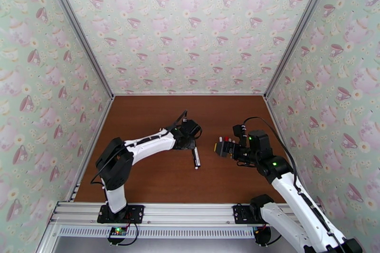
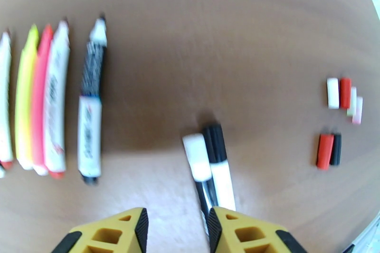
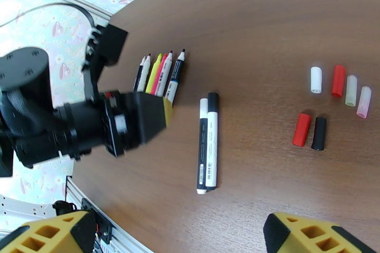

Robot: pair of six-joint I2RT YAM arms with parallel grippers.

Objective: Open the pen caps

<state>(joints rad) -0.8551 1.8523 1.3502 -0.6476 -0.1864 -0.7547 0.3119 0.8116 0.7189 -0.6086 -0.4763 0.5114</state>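
Two capped pens [image 3: 207, 145] lie side by side on the brown table [image 3: 266, 21], one with a white cap, one with a black cap. They also show as the pair of pens [image 2: 211, 163] just ahead of my left gripper [image 2: 175, 223], whose jaws stand apart with nothing held between them. Several uncapped pens [image 3: 159, 76] lie in a row to the left, seen too as the row of pens [image 2: 52, 107]. Loose pen caps rest at the right: white [image 3: 316, 79], red [image 3: 338, 80], pale green, pink [image 3: 364, 102], red [image 3: 301, 129], black [image 3: 318, 133]. My right gripper [image 3: 180, 237] hangs wide open above the table.
In the top view the two pens [image 1: 195, 158] lie mid-table, between the left gripper [image 1: 192, 145] and the right gripper [image 1: 219, 148]. Patterned walls close the table on three sides. The left arm's wrist [image 3: 95, 126] sits close beside the uncapped pens.
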